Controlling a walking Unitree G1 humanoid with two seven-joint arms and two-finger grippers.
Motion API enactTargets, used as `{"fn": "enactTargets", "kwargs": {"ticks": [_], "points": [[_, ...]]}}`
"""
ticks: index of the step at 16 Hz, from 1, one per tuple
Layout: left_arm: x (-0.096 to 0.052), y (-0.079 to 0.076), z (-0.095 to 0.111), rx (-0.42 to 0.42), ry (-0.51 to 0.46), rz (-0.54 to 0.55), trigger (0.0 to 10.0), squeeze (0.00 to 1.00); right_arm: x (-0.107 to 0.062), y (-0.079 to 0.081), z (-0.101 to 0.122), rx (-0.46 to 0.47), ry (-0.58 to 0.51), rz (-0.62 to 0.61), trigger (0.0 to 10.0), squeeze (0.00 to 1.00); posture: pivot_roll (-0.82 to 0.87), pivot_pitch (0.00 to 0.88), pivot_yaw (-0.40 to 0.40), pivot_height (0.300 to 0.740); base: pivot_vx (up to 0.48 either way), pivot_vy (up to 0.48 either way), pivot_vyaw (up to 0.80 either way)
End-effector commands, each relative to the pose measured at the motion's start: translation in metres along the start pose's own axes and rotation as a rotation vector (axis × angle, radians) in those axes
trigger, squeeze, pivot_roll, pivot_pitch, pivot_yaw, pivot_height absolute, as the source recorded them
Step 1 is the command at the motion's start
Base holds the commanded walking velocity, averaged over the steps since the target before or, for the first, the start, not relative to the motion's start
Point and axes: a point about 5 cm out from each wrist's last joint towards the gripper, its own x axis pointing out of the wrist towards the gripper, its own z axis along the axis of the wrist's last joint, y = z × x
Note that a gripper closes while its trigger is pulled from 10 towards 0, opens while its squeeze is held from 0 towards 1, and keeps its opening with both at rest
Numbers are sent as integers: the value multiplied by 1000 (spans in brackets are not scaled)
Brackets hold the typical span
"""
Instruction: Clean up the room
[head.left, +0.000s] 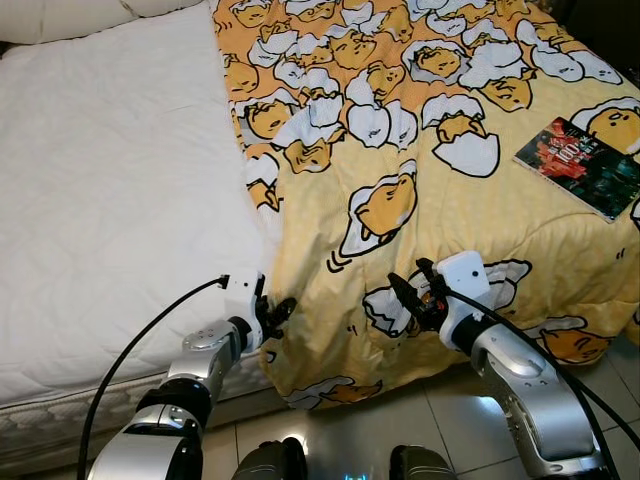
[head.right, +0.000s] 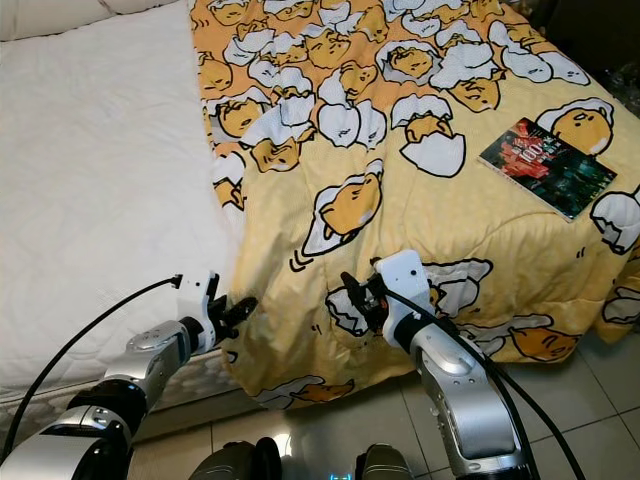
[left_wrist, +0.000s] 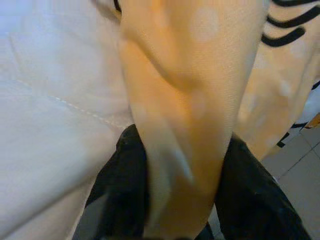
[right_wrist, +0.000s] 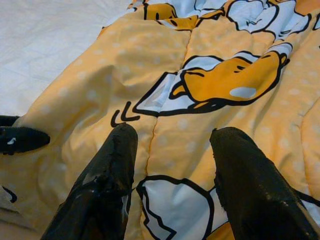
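— Start with the left tool (head.left: 281, 310). What do you see from where you stand?

— It sits at the foot of the bed, right at the quilt's (head.left: 400, 180) near left edge. The wrist camera shows a fold of yellow cloth pinched between its two black fingers (left_wrist: 120, 200), so it is clenched on the quilt.

— And the right tool (head.left: 408, 290)?

— Further along the same hanging edge, pointing into the cloth. Its fingers (right_wrist: 107, 175) stand apart with the yellow fabric showing between them; released, gripping nothing, tips at or just over the surface of the quilt, though I cannot tell if they touch it.

— Where does the quilt lie?

— Over the right side of the bed, yellow with a cartoon egg print, running from the far end down to the foot and drooping over the edge toward the tiled floor (head.left: 400, 420). It is rumpled near the two tools.

— And the other side?

— Bare white mattress (head.left: 110, 200), quilted stitching visible, with a cream padded headboard at the far end.

— Anything lying on the quilt?

— A magazine (head.left: 582, 165), dark cover with red print, flat near the right edge, well apart from both tools.
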Motion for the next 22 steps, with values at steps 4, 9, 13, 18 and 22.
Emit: {"fn": "enactTargets", "kwargs": {"ticks": [4, 9, 13, 18, 22], "points": [[-23, 14, 11, 51, -73, 54, 0, 0, 1, 0, 0, -6, -6, -6, 10000, 0, -134, 142, 152, 740, 0, 0, 0], [-65, -5, 41, 143, -216, 40, 0, 0, 0, 3, -4, 2, -1, -4, 10000, 0, -116, 128, 141, 740, 0, 0, 0], [-74, -19, 41, 166, -178, 51, 0, 0, 3, 4, -4, 10, -3, 4, 10000, 0, -113, 123, 142, 740, 0, 0, 0], [-51, -8, 33, 172, -119, 95, 10000, 1000, 5, 3, -2, 19, -1, 2, 10000, 0, -128, 121, 124, 740, 0, 0, 0], [-25, 8, 41, 157, -110, 69, 10000, 1000, 6, 0, -1, 3, 2, 4, 10000, 0, -147, 128, 112, 740, 0, 0, 0]]}}
